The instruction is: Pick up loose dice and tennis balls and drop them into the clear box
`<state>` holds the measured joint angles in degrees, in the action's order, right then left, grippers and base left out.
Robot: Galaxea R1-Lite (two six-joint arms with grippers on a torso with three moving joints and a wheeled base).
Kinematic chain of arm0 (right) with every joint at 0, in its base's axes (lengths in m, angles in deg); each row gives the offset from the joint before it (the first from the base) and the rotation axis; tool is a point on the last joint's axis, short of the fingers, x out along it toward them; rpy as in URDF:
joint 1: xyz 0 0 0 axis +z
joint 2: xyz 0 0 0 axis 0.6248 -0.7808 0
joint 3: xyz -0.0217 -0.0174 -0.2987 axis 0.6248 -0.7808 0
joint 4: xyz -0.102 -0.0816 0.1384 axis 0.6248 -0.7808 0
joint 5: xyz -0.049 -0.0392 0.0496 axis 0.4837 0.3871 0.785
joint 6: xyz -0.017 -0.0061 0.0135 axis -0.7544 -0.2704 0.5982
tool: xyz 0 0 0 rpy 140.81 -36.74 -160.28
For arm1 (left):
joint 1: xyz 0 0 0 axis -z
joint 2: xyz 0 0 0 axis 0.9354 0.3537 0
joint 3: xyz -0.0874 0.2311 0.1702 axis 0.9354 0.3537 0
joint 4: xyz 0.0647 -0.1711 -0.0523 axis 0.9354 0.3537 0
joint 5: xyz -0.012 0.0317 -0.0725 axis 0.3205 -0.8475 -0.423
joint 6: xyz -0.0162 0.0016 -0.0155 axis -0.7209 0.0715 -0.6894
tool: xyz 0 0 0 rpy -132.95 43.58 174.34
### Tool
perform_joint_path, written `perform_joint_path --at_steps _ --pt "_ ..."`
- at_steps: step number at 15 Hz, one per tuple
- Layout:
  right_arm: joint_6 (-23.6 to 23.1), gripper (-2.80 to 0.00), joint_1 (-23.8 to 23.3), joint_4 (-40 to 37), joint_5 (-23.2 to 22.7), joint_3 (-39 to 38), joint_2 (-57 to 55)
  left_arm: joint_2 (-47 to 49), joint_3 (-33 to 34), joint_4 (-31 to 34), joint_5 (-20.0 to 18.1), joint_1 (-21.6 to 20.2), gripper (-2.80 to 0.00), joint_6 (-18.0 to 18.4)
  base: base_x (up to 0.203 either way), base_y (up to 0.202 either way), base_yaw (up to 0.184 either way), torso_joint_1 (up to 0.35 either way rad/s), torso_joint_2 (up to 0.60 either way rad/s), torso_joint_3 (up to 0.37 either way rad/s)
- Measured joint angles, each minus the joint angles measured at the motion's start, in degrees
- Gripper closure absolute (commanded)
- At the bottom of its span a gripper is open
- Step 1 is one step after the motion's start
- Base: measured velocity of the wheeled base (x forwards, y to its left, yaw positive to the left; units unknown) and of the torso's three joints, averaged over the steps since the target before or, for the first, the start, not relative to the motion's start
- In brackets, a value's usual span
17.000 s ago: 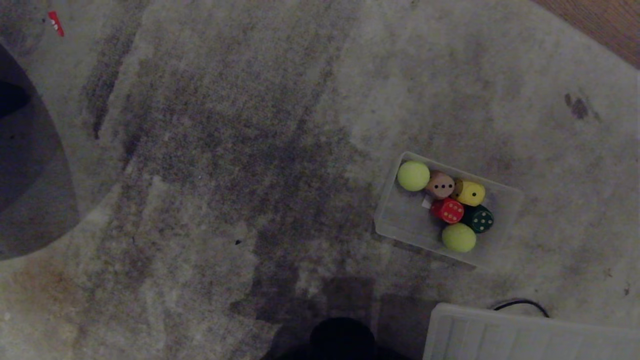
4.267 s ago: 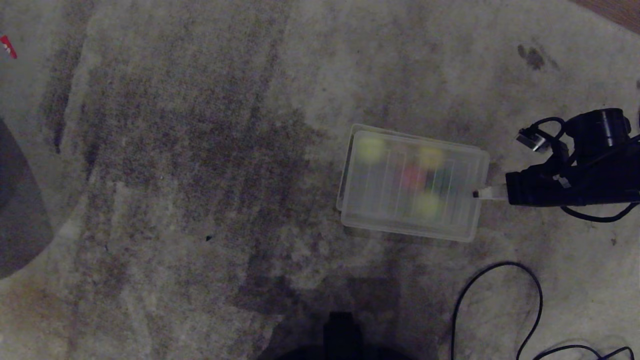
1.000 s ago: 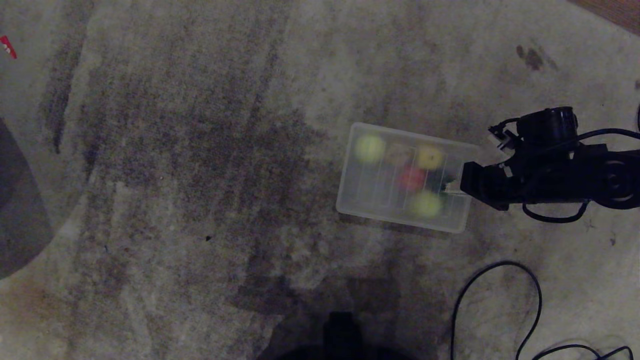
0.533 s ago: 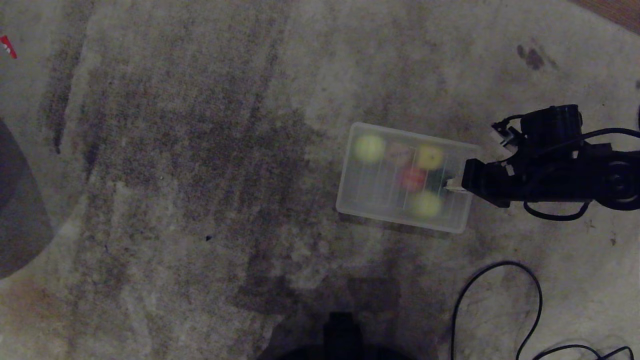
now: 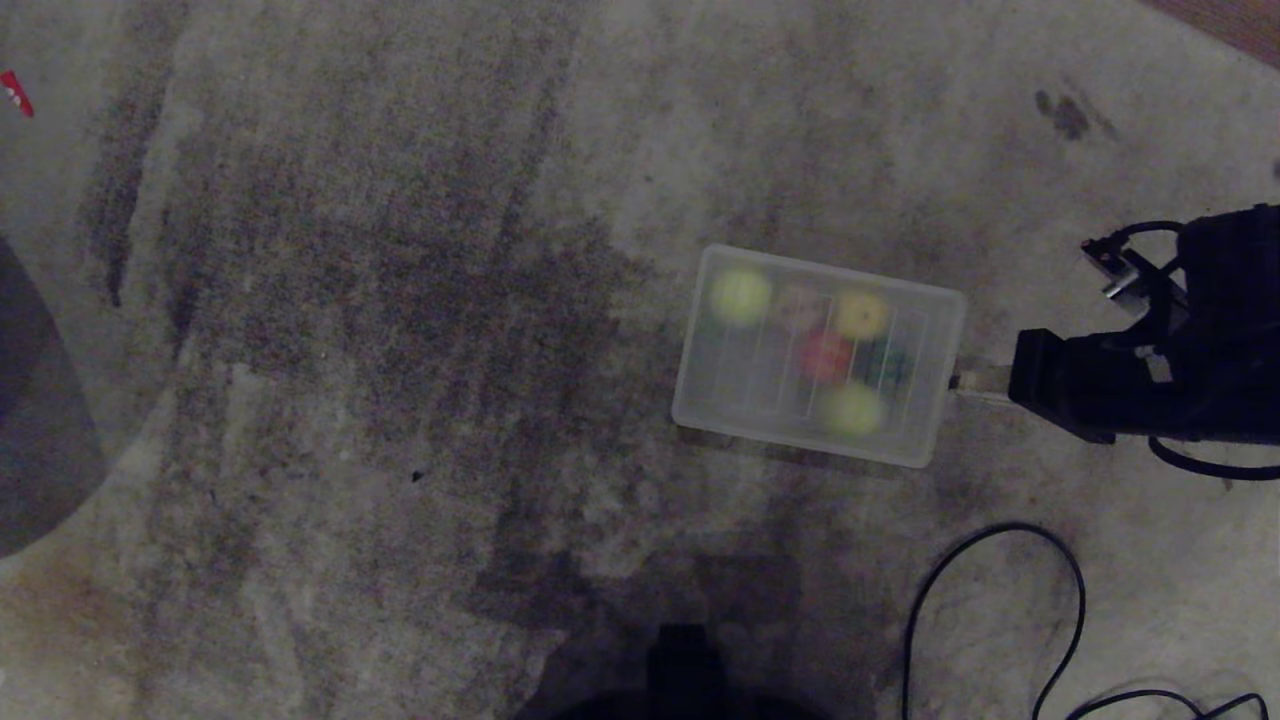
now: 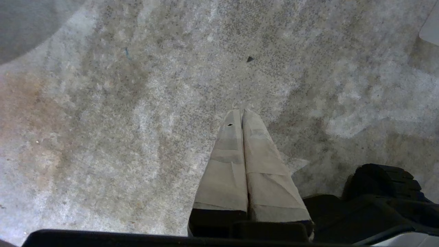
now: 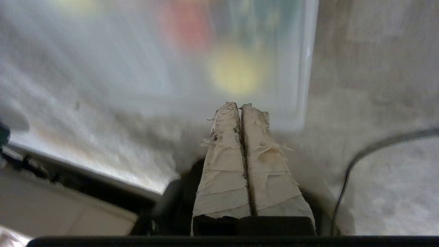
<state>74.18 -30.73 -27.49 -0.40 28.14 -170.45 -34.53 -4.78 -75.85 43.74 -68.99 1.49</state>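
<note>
Worn grey carpet, blotched with darker patches, filled the head view, with a strip of wooden floor at the far right corner and a black cable looping across the pile near the robot. On the carpet lay the clear box with its ribbed lid on top; through the cloudy plastic showed two tennis balls and the dice, a red one, a yellow one, a tan one and a dark green one, all blurred. The right gripper reached in from the right, its taped fingers pressed together with nothing between them, the tips at the box's right-hand short edge; whether they touched it could not be told. The left gripper hung over bare carpet well apart from the box, its fingers likewise pressed together and empty.
</note>
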Motion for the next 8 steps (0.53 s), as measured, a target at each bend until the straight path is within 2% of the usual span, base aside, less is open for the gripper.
perform_joint_path --at_steps 2,4,8 --pt "-3.0 0.0 0.0 -1.3 0.2 -6.4 6.6 0.0 0.0 0.0 0.0 0.0 0.0 0.0 0.0 0.0 0.0 0.0 0.0 0.0" --pt "-8.0 0.0 -0.1 -3.4 0.8 -13.0 14.5 0.0 0.0 0.0 0.0 0.0 0.0 0.0 0.0 0.0 0.0 0.0 0.0 0.0" --pt "-17.6 0.0 -4.7 -8.9 2.7 -27.7 33.5 0.0 0.0 0.0 0.0 0.0 0.0 0.0 0.0 0.0 0.0 0.0 0.0 0.0"
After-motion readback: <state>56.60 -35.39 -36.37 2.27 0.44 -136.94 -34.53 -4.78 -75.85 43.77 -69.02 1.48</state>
